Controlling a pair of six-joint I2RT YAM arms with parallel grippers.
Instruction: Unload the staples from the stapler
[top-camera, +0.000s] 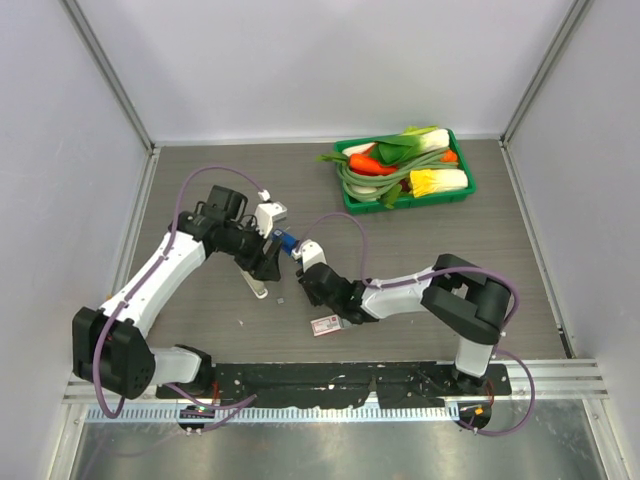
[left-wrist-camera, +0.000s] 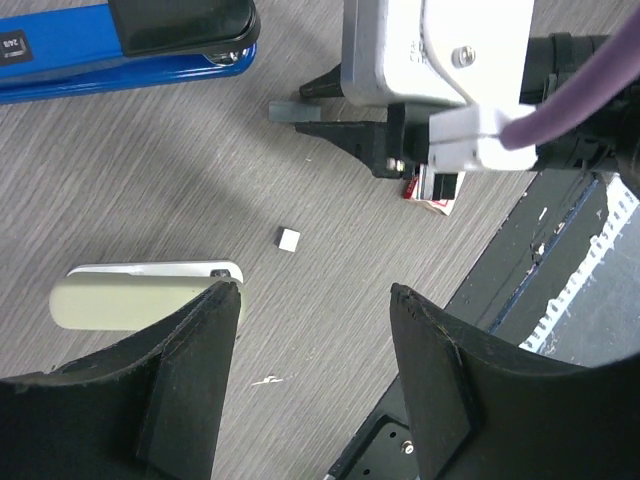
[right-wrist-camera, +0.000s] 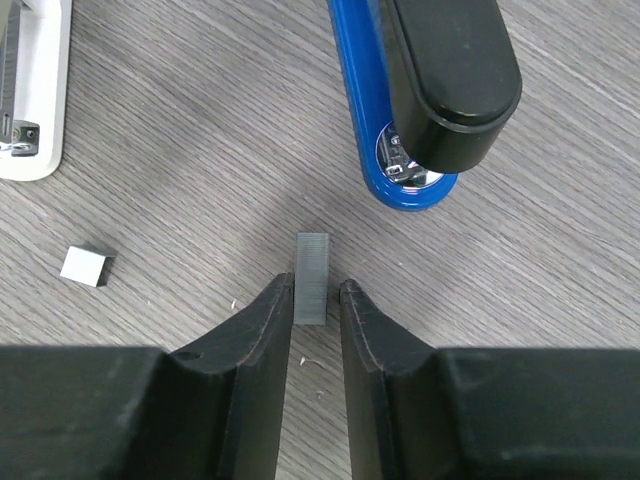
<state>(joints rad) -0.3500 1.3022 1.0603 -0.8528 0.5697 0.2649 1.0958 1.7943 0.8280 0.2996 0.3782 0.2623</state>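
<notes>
Staples (right-wrist-camera: 311, 265) lie between nearly closed jaws of right gripper (right-wrist-camera: 315, 288), grip unclear; left gripper (left-wrist-camera: 314, 291) spread, empty; stapler (left-wrist-camera: 90, 72) ahead bears unreadable white digits.

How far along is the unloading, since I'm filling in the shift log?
Done: a strip of staples lies on the table, out of the stapler. In hand: the right end effector has its fingers either side of that strip; a firm grip isn't clear. The left end effector is open, empty. Left: probably carrying it off; whether more remain inside is hidden.
</notes>
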